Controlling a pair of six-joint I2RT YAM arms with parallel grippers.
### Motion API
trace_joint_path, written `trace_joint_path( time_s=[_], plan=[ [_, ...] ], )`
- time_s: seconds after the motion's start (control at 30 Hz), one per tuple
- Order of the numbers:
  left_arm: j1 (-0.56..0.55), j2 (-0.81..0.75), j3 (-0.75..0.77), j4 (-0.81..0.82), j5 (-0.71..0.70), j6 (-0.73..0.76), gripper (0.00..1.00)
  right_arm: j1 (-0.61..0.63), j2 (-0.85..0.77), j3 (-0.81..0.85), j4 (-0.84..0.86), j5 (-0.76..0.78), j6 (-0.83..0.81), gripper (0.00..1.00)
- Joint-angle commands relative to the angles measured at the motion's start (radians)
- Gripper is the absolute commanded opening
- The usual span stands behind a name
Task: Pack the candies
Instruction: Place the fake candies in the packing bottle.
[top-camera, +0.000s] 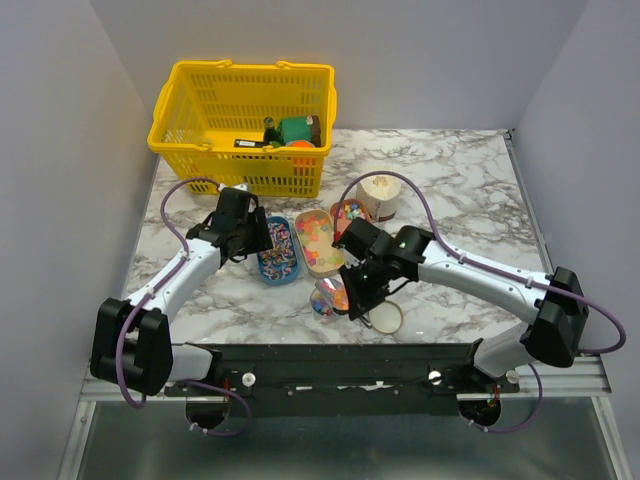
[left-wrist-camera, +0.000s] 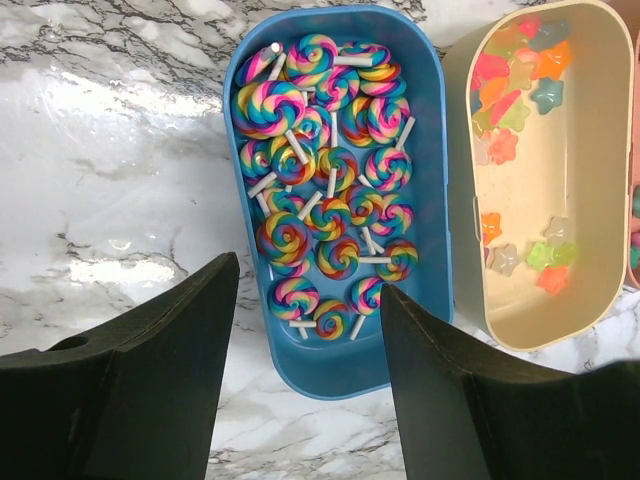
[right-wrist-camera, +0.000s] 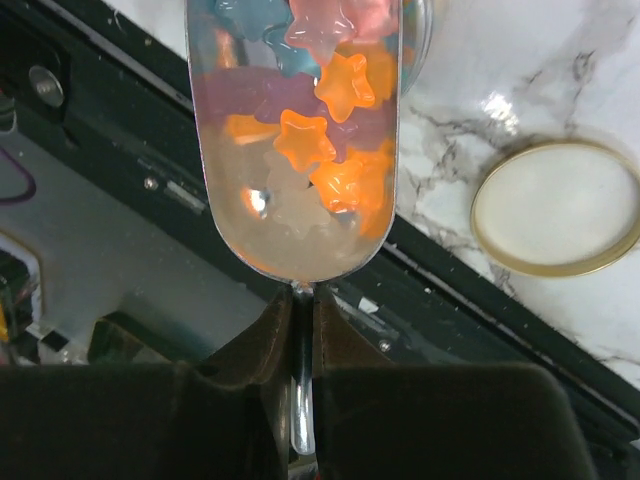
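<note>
My right gripper (right-wrist-camera: 302, 295) is shut on the thin handle of a metal scoop (right-wrist-camera: 250, 200). The scoop holds star-shaped candies (right-wrist-camera: 303, 140) in orange, pink, blue and white, and hangs over the table, just in from the near edge (top-camera: 330, 297). My left gripper (left-wrist-camera: 308, 275) stands open just above the near end of a blue oval tray (left-wrist-camera: 432, 150) filled with swirled lollipop candies (left-wrist-camera: 320, 190). Nothing is between its fingers. Beside it, a cream oval tray (left-wrist-camera: 585, 210) holds more star candies (left-wrist-camera: 510, 90). A third tray (top-camera: 347, 213) with candies lies to the right.
A round cream lid (right-wrist-camera: 555, 208) lies on the marble near the scoop. A cream jar (top-camera: 380, 195) stands behind the trays. The yellow basket (top-camera: 200, 120) with goods sits at the back left. A black rail (top-camera: 330, 360) runs along the near edge.
</note>
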Motion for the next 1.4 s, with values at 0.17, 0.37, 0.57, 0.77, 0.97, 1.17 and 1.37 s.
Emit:
trace_joint_path(
  time_s=[0.17, 0.37, 0.57, 0.77, 0.97, 1.17, 1.37],
  plan=[
    [0.004, -0.033, -0.015, 0.023, -0.022, 0.016, 0.70, 0.005, -0.043, -0.071, -0.052, -0.169, 0.053, 0.01],
    [0.004, -0.037, -0.018, 0.022, -0.025, 0.017, 0.70, 0.005, -0.005, -0.057, -0.078, -0.206, 0.073, 0.01],
    [0.004, -0.042, -0.019, 0.023, -0.027, 0.016, 0.70, 0.003, 0.029, -0.075, -0.062, -0.302, 0.144, 0.01],
    [0.004, -0.050, -0.022, 0.023, -0.033, 0.016, 0.70, -0.027, 0.037, -0.095, -0.045, -0.397, 0.194, 0.01],
    [0.004, -0.056, -0.024, 0.022, -0.039, 0.017, 0.70, -0.081, 0.040, -0.100, -0.040, -0.500, 0.236, 0.01],
    [0.004, -0.057, -0.024, 0.023, -0.041, 0.020, 0.70, -0.118, 0.043, -0.111, -0.029, -0.583, 0.279, 0.01],
    [0.006, -0.063, -0.022, 0.023, -0.042, 0.019, 0.71, -0.136, 0.023, -0.135, 0.020, -0.681, 0.352, 0.01]
  ],
)
